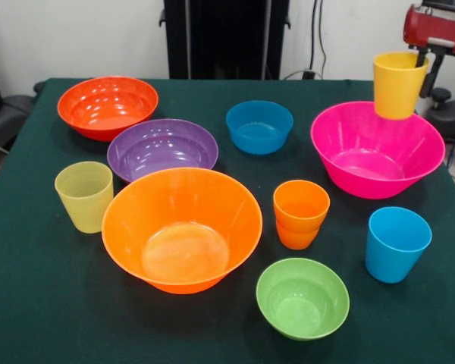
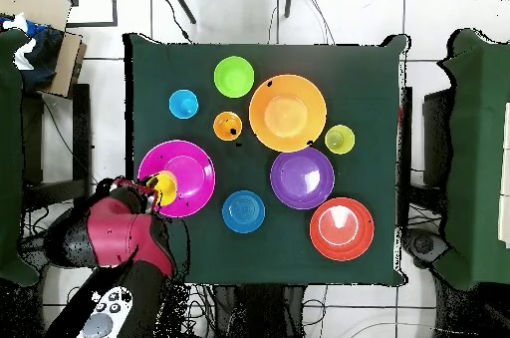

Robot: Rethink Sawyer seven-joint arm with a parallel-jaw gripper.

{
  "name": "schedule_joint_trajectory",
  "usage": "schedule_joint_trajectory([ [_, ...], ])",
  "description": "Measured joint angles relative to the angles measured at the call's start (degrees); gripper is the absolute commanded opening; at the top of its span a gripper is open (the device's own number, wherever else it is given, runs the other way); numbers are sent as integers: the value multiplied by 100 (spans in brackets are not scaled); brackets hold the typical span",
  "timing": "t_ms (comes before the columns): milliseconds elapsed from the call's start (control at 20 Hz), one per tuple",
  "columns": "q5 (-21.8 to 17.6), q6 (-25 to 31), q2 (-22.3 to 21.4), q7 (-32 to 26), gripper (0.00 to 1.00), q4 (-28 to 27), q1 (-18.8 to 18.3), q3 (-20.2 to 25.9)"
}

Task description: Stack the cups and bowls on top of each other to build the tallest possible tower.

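Front view shows the gripper [image 1: 423, 59] at the top right, pinching the rim of the yellow cup [image 1: 398, 84], with one finger inside the cup and the other outside. That cup hangs upright in the air over the far rim of the hot pink bowl [image 1: 377, 152], clear of the bowl's floor. No tower stands yet: every other vessel sits alone, mouth up, on the green table [image 1: 30, 303].

Along the far side lie the red-orange bowl [image 1: 108, 106] at the left and the small blue bowl [image 1: 259, 126] near the middle. The purple bowl [image 1: 162, 149] sits just in front of the red-orange one, and the large orange bowl [image 1: 182, 228] sits in front of the purple bowl, their rims close together. The ribbed yellow-green cup [image 1: 84, 196] stands just left of the large orange bowl. The orange cup [image 1: 300, 213] stands between the large orange bowl and the hot pink bowl. The sky blue cup [image 1: 396, 243] stands in front of the hot pink bowl, and the lime green bowl [image 1: 302, 297] lies nearest the camera.

Overhead, the red arm [image 2: 125, 229] reaches in from the lower left, with the yellow cup above the pink bowl's edge nearest the arm.
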Motion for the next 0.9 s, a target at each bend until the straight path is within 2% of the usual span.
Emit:
schedule_joint_trajectory([
  [100, -20, 51, -32, 0, 0, 7, -53, 57],
  [200, -128, 323, -166, 0, 0, 21, -313, 276],
  [250, -247, 619, -270, 1, 0, 22, -578, 464],
  [450, -502, 1189, -364, 1, 0, -8, -1104, 737],
  [750, -864, 1402, -363, 1, 0, -83, -1518, 929],
  [900, -985, 1402, -366, 1, 0, -103, -1603, 1002],
])
